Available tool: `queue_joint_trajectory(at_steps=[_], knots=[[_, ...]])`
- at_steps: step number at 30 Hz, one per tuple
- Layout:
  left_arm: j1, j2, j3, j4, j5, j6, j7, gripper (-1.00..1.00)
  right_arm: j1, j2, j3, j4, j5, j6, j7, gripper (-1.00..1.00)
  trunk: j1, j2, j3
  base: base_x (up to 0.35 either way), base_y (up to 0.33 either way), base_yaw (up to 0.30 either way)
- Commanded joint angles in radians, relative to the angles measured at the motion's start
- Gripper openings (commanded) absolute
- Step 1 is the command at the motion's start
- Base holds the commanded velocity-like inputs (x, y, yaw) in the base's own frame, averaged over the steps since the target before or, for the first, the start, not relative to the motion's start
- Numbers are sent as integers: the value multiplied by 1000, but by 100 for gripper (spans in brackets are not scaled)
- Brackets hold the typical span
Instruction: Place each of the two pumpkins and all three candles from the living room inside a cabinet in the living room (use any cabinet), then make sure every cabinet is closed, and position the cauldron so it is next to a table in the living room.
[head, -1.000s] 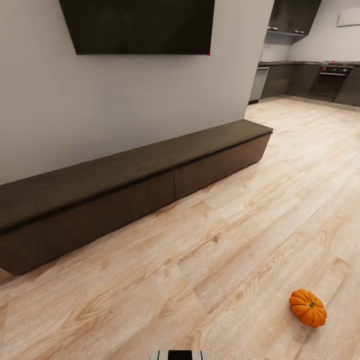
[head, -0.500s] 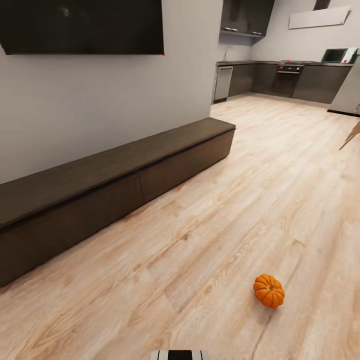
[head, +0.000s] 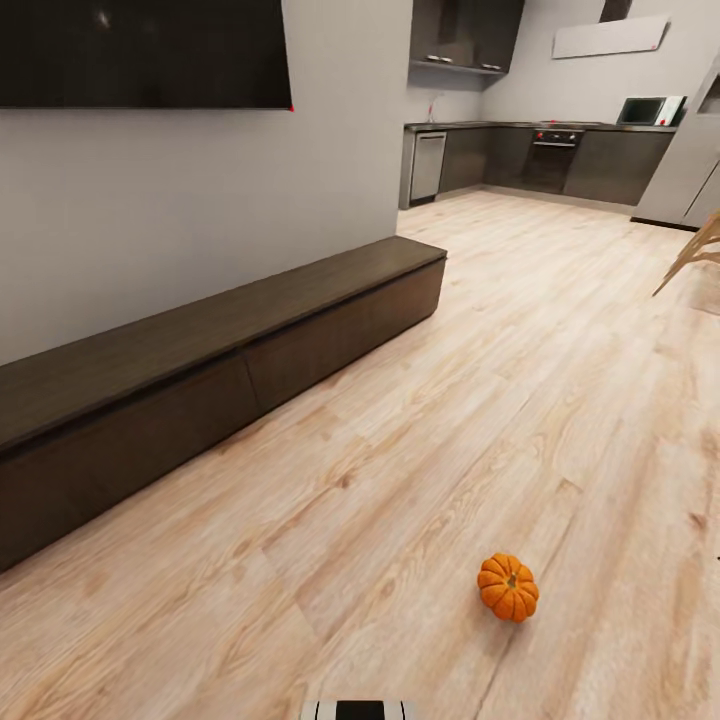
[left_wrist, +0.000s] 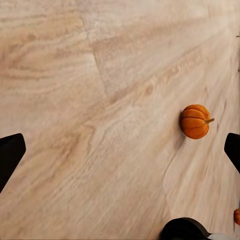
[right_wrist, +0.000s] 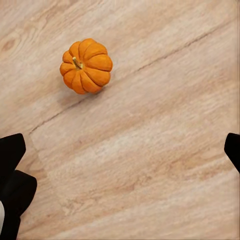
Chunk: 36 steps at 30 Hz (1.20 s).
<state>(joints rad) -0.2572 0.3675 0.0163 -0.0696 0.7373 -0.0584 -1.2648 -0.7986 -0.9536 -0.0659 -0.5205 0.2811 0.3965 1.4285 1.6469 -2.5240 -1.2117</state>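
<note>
One small orange ribbed pumpkin (head: 508, 587) lies on the wooden floor, to the right of the cabinet and well apart from it. The cabinet (head: 210, 350), long, low and dark brown, runs along the grey wall with all its fronts shut. In the left wrist view a pumpkin (left_wrist: 195, 121) lies on the floor beyond my left gripper (left_wrist: 120, 152), which is open and empty. An orange sliver (left_wrist: 236, 216) shows at that picture's edge. In the right wrist view a pumpkin (right_wrist: 86, 66) lies on the planks ahead of my right gripper (right_wrist: 121, 147), open and empty.
A dark TV (head: 140, 50) hangs on the wall above the cabinet. Behind the wall's corner opens a kitchen with dark units (head: 540, 160). Pale wooden legs (head: 695, 255) reach in at the right edge. Open floor stretches between the cabinet and the pumpkin.
The whole head view has swung to the right, so cabinet and pumpkin now sit further left in the picture. More of the kitchen shows. Nothing on the floor has itself moved.
</note>
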Motion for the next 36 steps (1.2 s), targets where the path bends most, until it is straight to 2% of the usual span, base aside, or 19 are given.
queue_joint_trajectory(at_steps=[1,5,11,15,17,19,23,27,31,32,34,35,36], knots=[[0,0,2,1,-2,-6,-3,100,-1,2,-7,-1,10,9,6,100,0,0,-1,25,-26,-1],[0,1,2,1,-2,-6,-8,100,-1,6,-5,0,10,-7,-7,100,0,0,-1,12,-13,-1],[0,2,2,1,-2,-5,-16,100,-1,29,-4,-1,7,-16,-32,100,0,0,-1,2,-2,0],[0,3,3,1,-3,-5,-16,100,-1,35,2,-1,7,12,-119,100,0,0,-1,0,0,0],[0,3,3,1,-3,-5,-15,100,-1,58,5,-1,6,46,-171,100,0,0,-1,0,0,0],[0,3,3,1,-3,-5,-15,100,-1,101,7,-8,5,77,-210,100,0,0,-1,0,0,0],[0,2,3,1,-2,-4,-12,100,-1,193,7,-32,5,101,-235,100,0,0,-1,0,0,0],[0,2,3,1,-1,-5,-11,100,-1,254,8,-51,6,101,-237,100,0,0,-1,0,0,0],[0,2,3,1,-1,-5,-11,100,-1,331,12,-58,12,97,-240,100,0,0,-1,0,0,0],[0,2,3,1,-1,-5,-11,100,-1,340,12,-59,12,97,-240,100,0,0,-1,0,0,0],[0,3,4,1,-1,-5,-12,100,-1,377,13,-59,14,96,-242,100,0,0,-1,0,0,0],[0,3,4,1,-1,-5,-13,100,-1,407,11,-59,15,96,-243,100,0,0,-1,0,0,0],[0,3,3,1,-1,-5,-13,100,-1,425,10,-59,15,96,-243,100,0,0,-1,0,0,0]])
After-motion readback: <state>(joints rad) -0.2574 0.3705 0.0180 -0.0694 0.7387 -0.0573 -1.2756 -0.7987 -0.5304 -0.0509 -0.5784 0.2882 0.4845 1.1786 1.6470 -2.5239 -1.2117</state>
